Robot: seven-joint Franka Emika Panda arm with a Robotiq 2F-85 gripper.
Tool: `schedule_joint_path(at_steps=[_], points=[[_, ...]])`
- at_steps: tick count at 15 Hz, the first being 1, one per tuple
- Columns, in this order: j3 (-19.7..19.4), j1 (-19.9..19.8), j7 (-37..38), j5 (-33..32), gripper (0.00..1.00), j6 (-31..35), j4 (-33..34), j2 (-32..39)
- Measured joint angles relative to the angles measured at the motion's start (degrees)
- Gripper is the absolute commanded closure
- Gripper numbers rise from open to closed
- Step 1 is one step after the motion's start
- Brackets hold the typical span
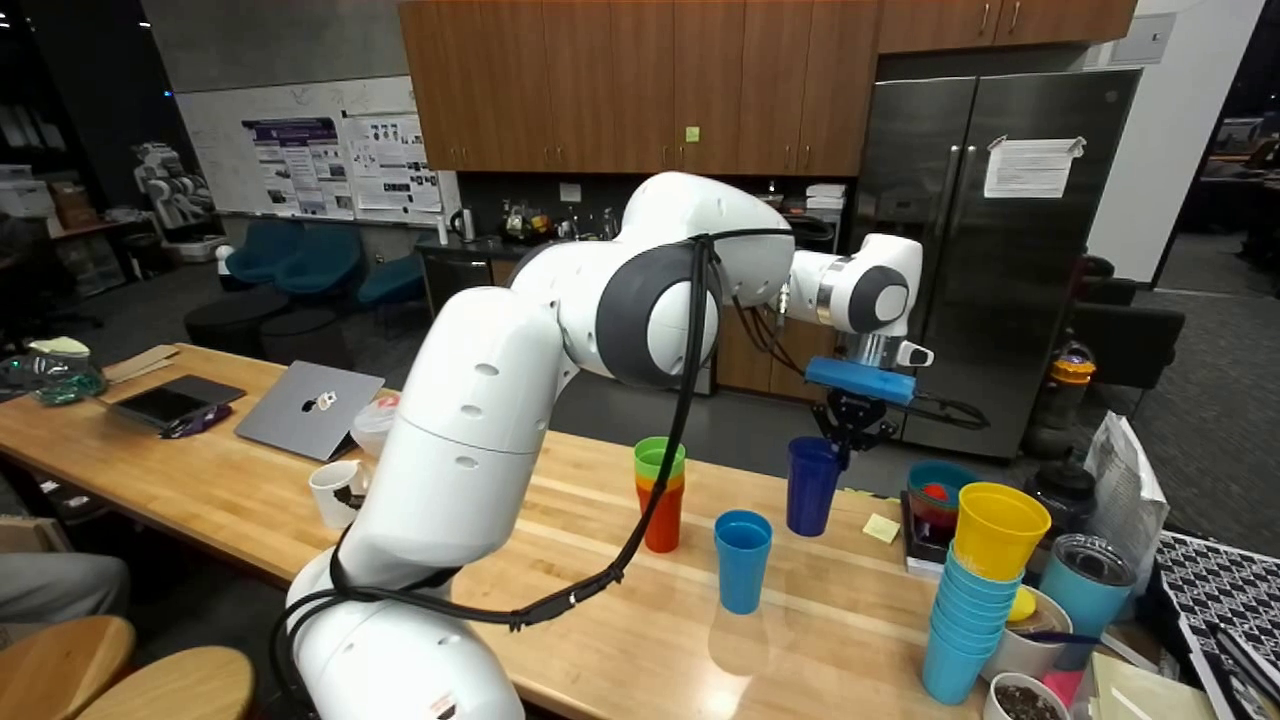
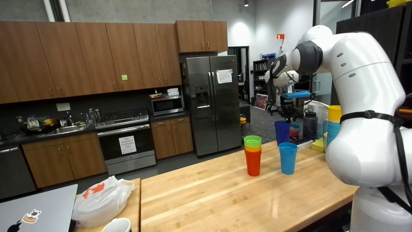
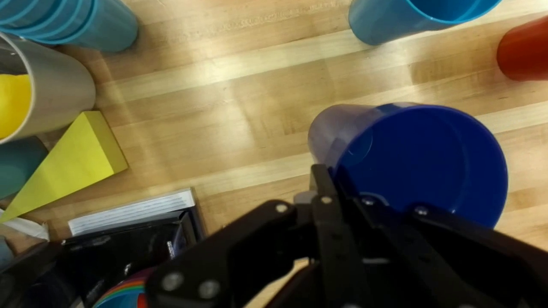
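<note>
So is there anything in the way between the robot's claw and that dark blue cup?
Nothing visible is: in the wrist view the gripper is closed right on the rim of the dark blue cup. The single light blue cup stands apart from them, not in between.

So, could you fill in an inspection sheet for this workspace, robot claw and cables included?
Surface: wooden tabletop, shiny with reflected light.
Things at hand: dark blue cup; light blue cup upright nearby; nested cup stack, green on top, orange-red at bottom.
Clutter: yellow cup topping a light blue stack; yellow sticky note; Apple laptop; white mug.
Gripper: shut on the dark blue cup's rim; whether its base touches the tabletop is unclear.
Cables: black cable strapped to the white arm, part hanging loose.
Surroundings: dark steel refrigerator, wooden wall cabinets, oven with paper sign.
</note>
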Motion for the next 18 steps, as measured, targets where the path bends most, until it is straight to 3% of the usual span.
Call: schedule_joint_path(at_steps=[9,18], points=[[1.24,0.0,2.74,0.12,0.99,7.6,0.47,2.85],[2.09,-0.01,3.25,0.41,0.99,10.96,0.56,5.83]])
